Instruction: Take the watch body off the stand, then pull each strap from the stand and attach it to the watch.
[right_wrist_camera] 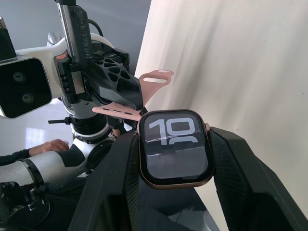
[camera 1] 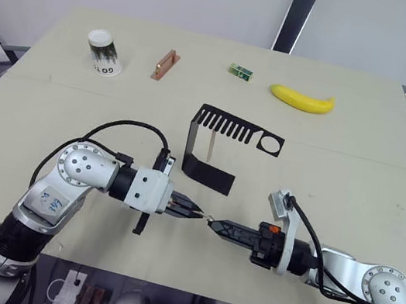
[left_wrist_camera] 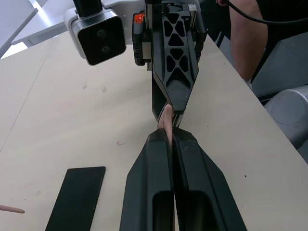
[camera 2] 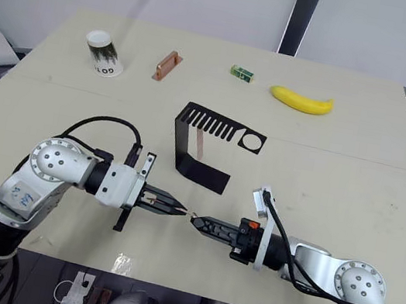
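Table (camera 1: pixel 357 171): one stand (camera 1: pixel 225 136); left hand (camera 1: pixel 194 212) clamps one strap (right_wrist_camera: pixel 139 94); right hand (camera 1: pixel 215 225) clamps watch body (right_wrist_camera: pixel 175 147)

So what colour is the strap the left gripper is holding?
Pale pink. The strap shows best in the right wrist view, pinched in the left gripper beside the watch.

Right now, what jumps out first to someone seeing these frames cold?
The two grippers meeting tip to tip over the near table edge: the right gripper clamps the watch body, its screen showing "10", while the left gripper pinches a pink strap against it. Behind them the black stand has one more pink strap hanging from its slotted top. A banana lies at the far edge.
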Controlling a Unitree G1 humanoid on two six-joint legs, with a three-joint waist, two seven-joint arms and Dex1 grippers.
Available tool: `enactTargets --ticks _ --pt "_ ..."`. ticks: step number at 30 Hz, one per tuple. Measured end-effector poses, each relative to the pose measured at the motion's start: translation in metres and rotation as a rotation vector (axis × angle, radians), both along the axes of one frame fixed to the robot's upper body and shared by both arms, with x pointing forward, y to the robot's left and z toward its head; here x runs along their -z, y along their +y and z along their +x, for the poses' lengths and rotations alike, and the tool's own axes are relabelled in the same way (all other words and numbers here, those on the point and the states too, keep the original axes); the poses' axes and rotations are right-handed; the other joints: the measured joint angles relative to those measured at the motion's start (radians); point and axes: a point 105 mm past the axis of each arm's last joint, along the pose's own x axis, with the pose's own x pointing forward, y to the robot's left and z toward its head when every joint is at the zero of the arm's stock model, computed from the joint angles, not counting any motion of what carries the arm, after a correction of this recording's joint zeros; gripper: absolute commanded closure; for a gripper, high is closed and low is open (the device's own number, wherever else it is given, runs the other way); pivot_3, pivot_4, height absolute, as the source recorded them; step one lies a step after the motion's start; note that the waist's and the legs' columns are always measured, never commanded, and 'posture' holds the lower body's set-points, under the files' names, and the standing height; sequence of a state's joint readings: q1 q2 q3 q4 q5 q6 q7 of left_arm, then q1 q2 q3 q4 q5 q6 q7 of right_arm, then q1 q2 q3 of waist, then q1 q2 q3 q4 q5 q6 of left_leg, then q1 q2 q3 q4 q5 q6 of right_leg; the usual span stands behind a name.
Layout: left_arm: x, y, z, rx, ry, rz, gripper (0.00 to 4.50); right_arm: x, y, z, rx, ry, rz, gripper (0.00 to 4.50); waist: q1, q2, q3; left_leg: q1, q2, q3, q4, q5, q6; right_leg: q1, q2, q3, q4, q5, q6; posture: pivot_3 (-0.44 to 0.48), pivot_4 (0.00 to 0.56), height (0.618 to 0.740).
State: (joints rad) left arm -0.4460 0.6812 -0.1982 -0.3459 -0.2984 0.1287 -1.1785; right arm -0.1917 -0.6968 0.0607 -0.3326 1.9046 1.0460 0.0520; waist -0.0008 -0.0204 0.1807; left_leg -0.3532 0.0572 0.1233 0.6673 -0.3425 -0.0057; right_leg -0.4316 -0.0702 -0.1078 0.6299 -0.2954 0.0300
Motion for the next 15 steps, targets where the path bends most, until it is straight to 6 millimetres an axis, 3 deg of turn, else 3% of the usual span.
enactTargets --ticks 15 --pt "0.0025 -0.0015 0.0011 -0.008 -0.015 0.01 4.5 -0.0002 0.0 0.0003 0.002 -0.001 0.001 2.9 0.0 0.0 0.0 0.0 0.0 0.0 0.0 0.0 0.0 0.0 0.0 0.0 0.0 0.0 0.0 0.0 0.15 0.74"
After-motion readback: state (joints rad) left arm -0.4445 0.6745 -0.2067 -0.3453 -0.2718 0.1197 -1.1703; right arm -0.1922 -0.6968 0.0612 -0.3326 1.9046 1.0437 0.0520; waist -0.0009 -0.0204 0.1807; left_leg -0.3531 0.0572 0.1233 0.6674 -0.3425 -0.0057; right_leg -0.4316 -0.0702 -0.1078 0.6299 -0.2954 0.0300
